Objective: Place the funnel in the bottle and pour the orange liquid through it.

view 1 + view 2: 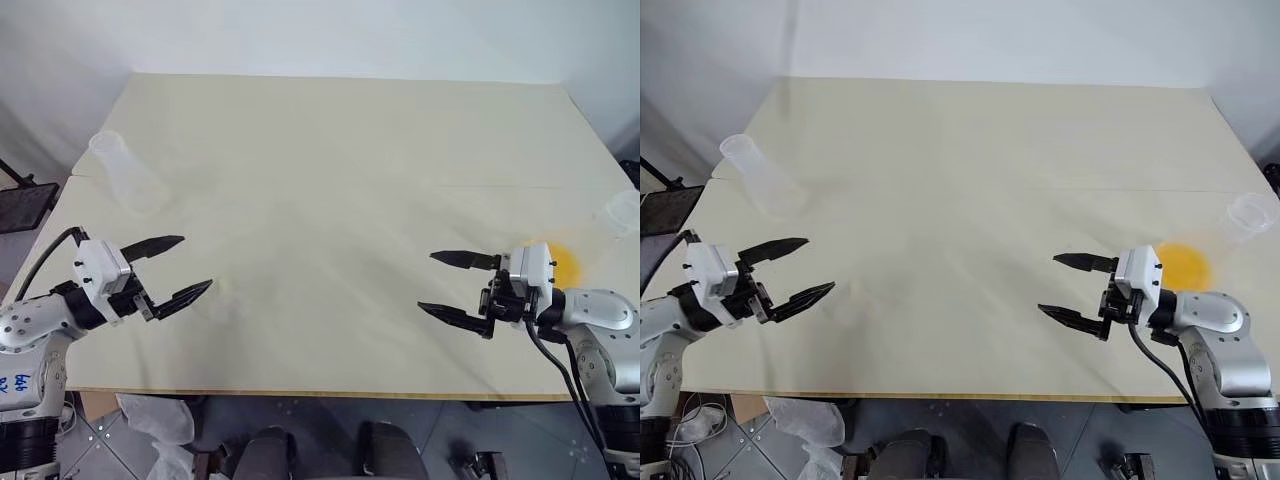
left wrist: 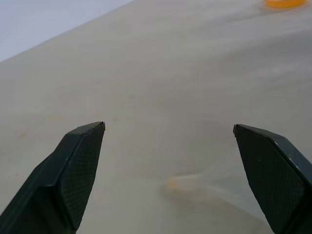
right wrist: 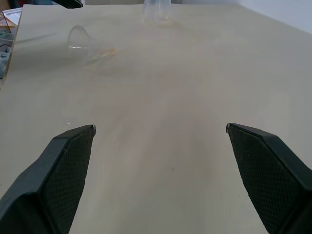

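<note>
Pale cream bench (image 1: pixel 330 200) filled most of the head views, backed by a plain white wall. Nearest the robot, the left pincer (image 1: pixel 170 270) and the right pincer (image 1: pixel 445 283) hovered level over the front of the bench, both with fingers spread wide and nothing between them. Just beyond the left pincer, the funnel (image 3: pixel 80 40) lay tipped on its side on the bench, faint and easy to lose against the surface. Farther back on the left stood the bottle (image 1: pixel 125 170), upright and well apart from the funnel. On the right, beside the right pincer's wrist, the orange liquid (image 1: pixel 1183 264) pooled in a clear conical vessel (image 1: pixel 1238 225). Nothing seemed begun, so the funnel likely came first: approaching low and closing gently on its rim would guard against it skidding or being crushed.
</note>
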### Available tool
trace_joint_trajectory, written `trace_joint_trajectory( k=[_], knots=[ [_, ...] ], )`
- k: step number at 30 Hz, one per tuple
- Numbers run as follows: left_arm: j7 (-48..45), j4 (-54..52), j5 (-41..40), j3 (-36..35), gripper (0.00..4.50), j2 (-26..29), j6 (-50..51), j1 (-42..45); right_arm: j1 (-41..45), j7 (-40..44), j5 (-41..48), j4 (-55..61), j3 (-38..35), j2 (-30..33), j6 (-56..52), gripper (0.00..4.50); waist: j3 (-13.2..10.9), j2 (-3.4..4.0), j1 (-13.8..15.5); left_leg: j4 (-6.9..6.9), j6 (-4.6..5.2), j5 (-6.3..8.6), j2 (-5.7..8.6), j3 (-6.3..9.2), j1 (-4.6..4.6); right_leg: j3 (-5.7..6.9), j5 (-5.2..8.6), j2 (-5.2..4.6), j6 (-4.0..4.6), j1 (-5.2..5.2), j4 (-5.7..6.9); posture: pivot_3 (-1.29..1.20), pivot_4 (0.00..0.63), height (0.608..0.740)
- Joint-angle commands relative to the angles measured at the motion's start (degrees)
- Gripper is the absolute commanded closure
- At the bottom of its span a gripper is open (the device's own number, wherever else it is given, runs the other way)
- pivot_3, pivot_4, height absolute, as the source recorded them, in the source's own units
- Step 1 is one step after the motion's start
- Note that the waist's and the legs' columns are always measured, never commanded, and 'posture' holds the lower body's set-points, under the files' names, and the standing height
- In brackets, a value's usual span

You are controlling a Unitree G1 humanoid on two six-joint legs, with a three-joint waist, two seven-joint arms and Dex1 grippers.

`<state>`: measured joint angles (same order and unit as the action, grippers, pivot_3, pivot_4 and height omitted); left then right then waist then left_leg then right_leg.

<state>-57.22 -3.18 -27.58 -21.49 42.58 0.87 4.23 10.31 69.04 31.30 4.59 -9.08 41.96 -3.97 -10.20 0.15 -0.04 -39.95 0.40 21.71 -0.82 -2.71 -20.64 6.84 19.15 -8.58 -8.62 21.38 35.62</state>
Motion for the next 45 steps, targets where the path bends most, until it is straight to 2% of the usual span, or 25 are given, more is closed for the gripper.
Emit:
trace_joint_trajectory(
  k=[1, 4, 6, 11, 14, 20, 23, 26, 33, 36, 39, 45],
  knots=[
    [0.86, -3.53, -2.27, -2.17, 0.0, -0.31, 0.96, -1.57, 1.15, -0.22, -0.2, -0.24, -0.59, -0.96, 1.48, 0.01, 0.0, 0.0, -0.01, 0.0, 0.0, 0.0, 0.0, 0.0, 0.0, 0.0, 0.0, 0.0, 0.0, 0.0, 0.0, 0.0, 0.15, 0.74],
    [4.73, -5.59, -6.55, -5.33, 0.0, -1.95, 5.47, -3.12, 2.97, -1.82, -0.08, -0.12, 0.16, -3.33, 1.13, 0.01, 0.0, 0.0, -0.22, 0.0, 0.0, 0.0, -0.04, 0.01, 0.01, 0.0, 0.0, 0.02, 0.0, 0.0, 0.01, 0.0, 0.15, 0.74],
    [9.45, -6.92, -6.49, -8.28, 0.0, -3.36, 7.12, -4.73, 4.99, -3.54, 0.43, 0.49, 1.15, -5.85, 0.03, 0.01, -0.02, -0.02, -0.37, -0.01, 0.0, 0.0, -0.07, 0.0, 0.02, -0.02, 0.0, 0.02, 0.0, 0.01, 0.03, 0.0, 0.15, 0.74],
    [22.75, -5.31, -7.53, -18.16, 0.0, -11.15, 7.99, -9.04, 9.82, -8.97, -1.0, 1.24, 4.47, -13.01, -0.39, 0.01, -0.02, -0.02, -0.64, -0.02, -0.01, 0.0, -0.09, 0.03, 0.04, -0.03, 0.0, 0.02, 0.0, 0.01, 0.09, 0.0, 0.15, 0.74],
    [28.28, -5.66, -6.46, -21.62, 0.0, -15.18, 7.44, -12.55, 13.19, -12.53, -2.72, 0.85, 6.4, -16.55, -0.58, 0.01, -0.02, -0.04, -0.72, -0.01, -0.01, 0.0, -0.06, 0.04, 0.05, -0.03, 0.0, -0.04, 0.0, 0.02, 0.1, 0.0, 0.15, 0.74],
    [34.26, -5.27, -7.13, -24.9, 0.0, -18.59, 6.66, -14.51, 16.75, -15.89, -5.18, -0.04, 8.35, -20.05, 0.05, 0.01, 0.01, -0.16, 0.13, -0.09, -0.01, 0.0, -0.04, 0.21, 0.02, 0.02, 0.0, -0.04, 0.0, -0.04, 0.14, 0.0, 0.15, 0.74],
    [35.69, -4.87, -5.73, -22.56, 0.0, -17.25, 7.79, -12.06, 16.35, -15.79, -5.55, 0.57, 8.72, -20.01, -0.26, 0.01, 0.01, -0.17, 0.15, -0.07, -0.01, 0.0, 0.02, 0.28, 0.0, 0.02, 0.0, -0.07, 0.0, -0.07, 0.13, 0.0, 0.15, 0.74],
    [40.13, -2.51, -2.61, -19.28, 0.0, -14.03, 10.08, -4.8, 15.45, -15.46, -5.69, 1.13, 8.83, -19.66, -0.4, 0.01, 0.02, -0.18, 0.41, -0.08, -0.01, 0.0, 0.07, 0.32, 0.0, 0.08, 0.0, -0.05, 0.0, -0.08, 0.14, 0.0, 0.15, 0.74],
    [43.95, 15.39, 2.79, -11.66, 0.0, -5.43, 14.8, 18.25, 13.15, -15.13, -4.44, 4.17, 8.97, -18.77, -2.75, 0.01, 0.05, -0.24, -0.53, 0.0, -0.03, 0.0, 0.1, 0.25, 0.02, 0.16, 0.0, 0.01, 0.0, -0.01, 0.22, 0.0, 0.15, 0.74],
    [42.14, 27.32, 6.05, -7.17, 0.0, -2.7, 13.11, 29.32, 12.56, -15.31, -4.24, 5.2, 8.94, -18.67, -3.69, 0.01, 0.04, -0.25, -1.04, 0.09, -0.04, 0.0, 0.09, 0.25, 0.02, 0.33, 0.0, 0.01, 0.0, 0.06, 0.26, 0.0, 0.15, 0.74],
    [40.96, 36.9, 8.74, -4.43, 0.0, -1.11, 10.52, 36.76, 12.15, -15.43, -4.1, 5.91, 8.9, -18.64, -4.2, 0.01, 0.03, -0.26, -1.6, 0.05, -0.06, 0.0, 0.07, 0.21, -0.03, 0.58, 0.0, 0.0, 0.0, 0.04, 0.28, 0.0, 0.15, 0.74],
    [38.6, 50.84, 12.31, -0.73, 0.0, -0.02, 6.63, 46.0, 11.24, -16.36, -3.72, 7.82, 8.65, -18.96, -5.19, 0.01, 0.03, -0.28, -1.74, 0.05, -0.06, 0.0, 0.05, 0.07, -0.02, 0.66, 0.0, -0.02, 0.0, 0.09, 0.3, 0.0, 0.15, 0.74]
  ],
)
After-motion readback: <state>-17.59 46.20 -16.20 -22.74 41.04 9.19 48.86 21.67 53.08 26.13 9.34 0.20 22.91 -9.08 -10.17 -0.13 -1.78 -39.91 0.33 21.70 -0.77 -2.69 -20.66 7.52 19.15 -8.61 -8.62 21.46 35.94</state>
